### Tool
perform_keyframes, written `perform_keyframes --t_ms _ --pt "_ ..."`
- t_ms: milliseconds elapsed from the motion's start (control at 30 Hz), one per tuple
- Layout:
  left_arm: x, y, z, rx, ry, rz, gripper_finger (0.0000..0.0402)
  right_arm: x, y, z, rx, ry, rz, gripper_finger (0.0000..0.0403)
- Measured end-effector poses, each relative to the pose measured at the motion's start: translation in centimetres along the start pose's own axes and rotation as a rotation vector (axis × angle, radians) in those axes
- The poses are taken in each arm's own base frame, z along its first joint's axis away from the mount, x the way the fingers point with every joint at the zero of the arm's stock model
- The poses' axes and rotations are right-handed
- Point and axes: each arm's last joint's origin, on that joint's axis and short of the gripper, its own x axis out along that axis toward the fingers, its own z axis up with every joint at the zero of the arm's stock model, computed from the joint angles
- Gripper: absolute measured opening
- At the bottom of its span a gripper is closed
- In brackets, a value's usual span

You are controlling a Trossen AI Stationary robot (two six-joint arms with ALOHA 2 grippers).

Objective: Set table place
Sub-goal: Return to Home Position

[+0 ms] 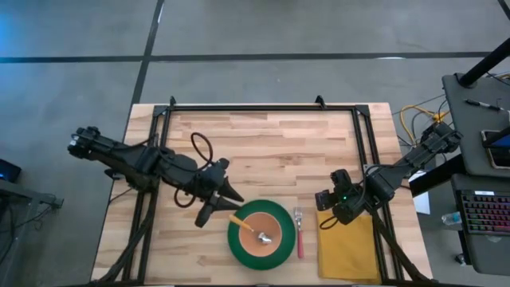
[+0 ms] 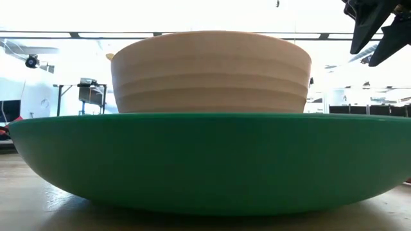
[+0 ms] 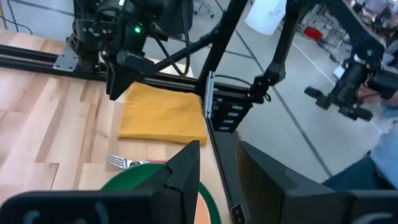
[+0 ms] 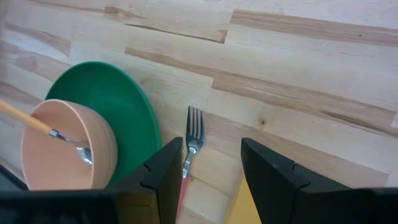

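Table (image 1: 263,135): light wooden planks, black frame.
Green plate (image 1: 233,241): near the front edge.
Peach bowl (image 1: 256,245): sits in the plate.
Spoon (image 1: 243,226): lies in the bowl, orange handle over the rim toward the left hand (image 1: 221,206).
Fork (image 1: 300,235): flat, just right of the plate.
Yellow napkin (image 1: 351,255): right of the fork.
Left hand: open, empty, just left of the plate.
Right hand (image 1: 325,214): open, empty, above the napkin's far corner.
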Motion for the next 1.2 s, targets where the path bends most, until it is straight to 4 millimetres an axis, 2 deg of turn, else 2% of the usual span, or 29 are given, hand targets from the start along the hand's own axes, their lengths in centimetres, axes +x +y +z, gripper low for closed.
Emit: perform_keyframes --t_ms 233,500,600,700,833,1033,1200 --pt "0.4 1.0 0.2 -0.004 0.003 0.029 0.0091 0.0 0.0 0.0 0.000 0.000 0.000 0.0155" --pt "-2.4 1.4 0.4 -0.006 -0.048 -0.038 0.0091 0.0 0.0 0.0 0.000 0.000 -0.001 0.0155" --pt "-2.9 2.3 -1.1 -0.003 -0.121 -0.063 0.0091 0.0 0.0 0.0 0.000 0.000 -0.001 0.0155" --pt "-3.4 2.9 -3.0 0.016 -0.232 -0.159 0.0091 0.0 0.0 0.0 0.000 0.000 0.000 0.0155" --pt "-4.4 4.3 -7.0 0.000 -0.306 -0.195 0.0091 0.0 0.0 0.0 0.000 0.000 0.000 0.0155" --pt "-6.6 6.6 -12.1 -0.013 -0.384 -0.157 0.0091 0.0 0.0 0.0 0.000 0.000 0.000 0.0155" --pt "-8.2 7.8 -14.3 -0.004 -0.439 -0.101 0.0091 0.0 0.0 0.0 0.000 0.000 0.000 0.0155"
